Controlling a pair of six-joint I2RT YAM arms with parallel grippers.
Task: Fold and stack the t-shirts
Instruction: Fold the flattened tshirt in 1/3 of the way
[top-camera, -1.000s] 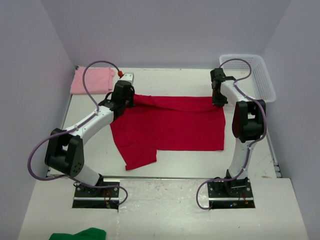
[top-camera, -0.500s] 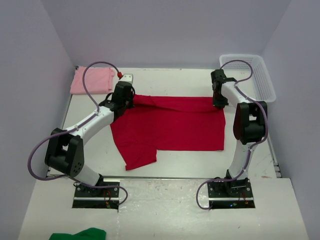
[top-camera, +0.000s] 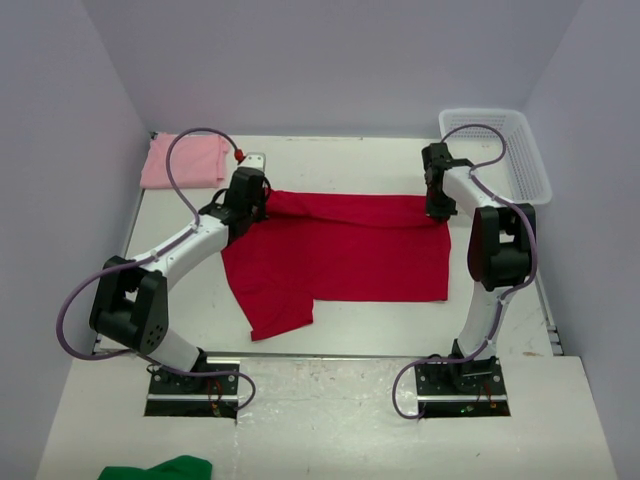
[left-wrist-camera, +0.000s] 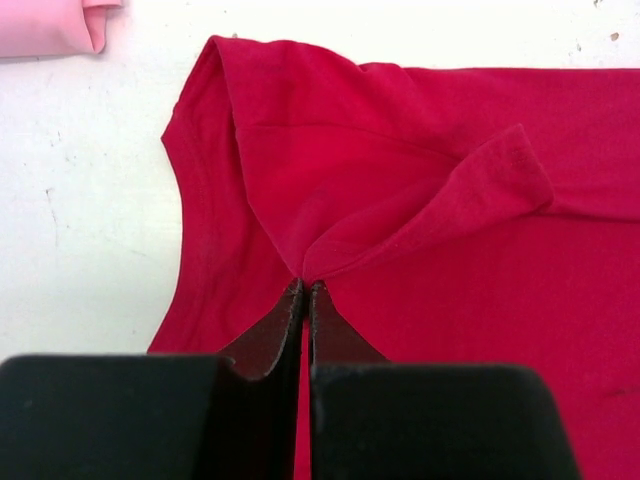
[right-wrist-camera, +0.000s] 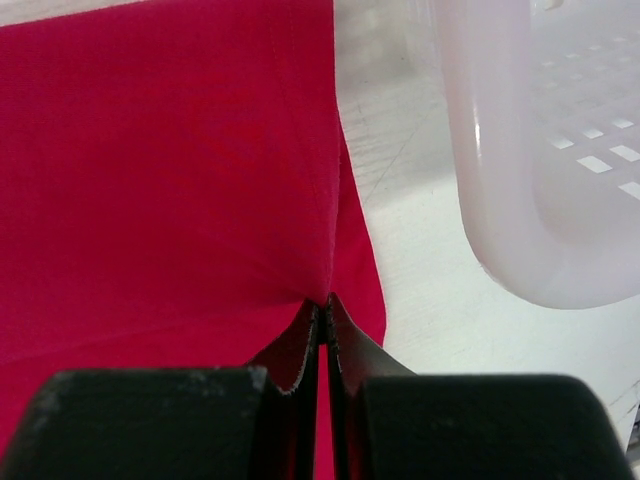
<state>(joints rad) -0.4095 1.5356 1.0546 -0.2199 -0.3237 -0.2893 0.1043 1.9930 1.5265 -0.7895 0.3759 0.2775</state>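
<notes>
The crimson red t-shirt (top-camera: 340, 255) lies spread on the table, its far edge partly folded over and one sleeve hanging toward the near left. My left gripper (top-camera: 262, 200) is shut on the shirt's far left part; the left wrist view shows the cloth (left-wrist-camera: 400, 200) pinched at my fingertips (left-wrist-camera: 305, 288). My right gripper (top-camera: 437, 207) is shut on the shirt's far right corner; the right wrist view shows the cloth (right-wrist-camera: 170, 170) pinched at my fingertips (right-wrist-camera: 325, 305). The pale pink t-shirt (top-camera: 185, 160) lies folded at the far left corner, and it shows in the left wrist view (left-wrist-camera: 50, 25).
A white mesh plastic basket (top-camera: 520, 150) stands at the far right, its rim (right-wrist-camera: 500, 180) close to my right gripper. A green cloth (top-camera: 160, 468) lies at the near left, off the table surface. Walls enclose the table on three sides.
Both grippers have shifted slightly toward the near side with the shirt's far edge held; the shirt's lie is otherwise about the same.
</notes>
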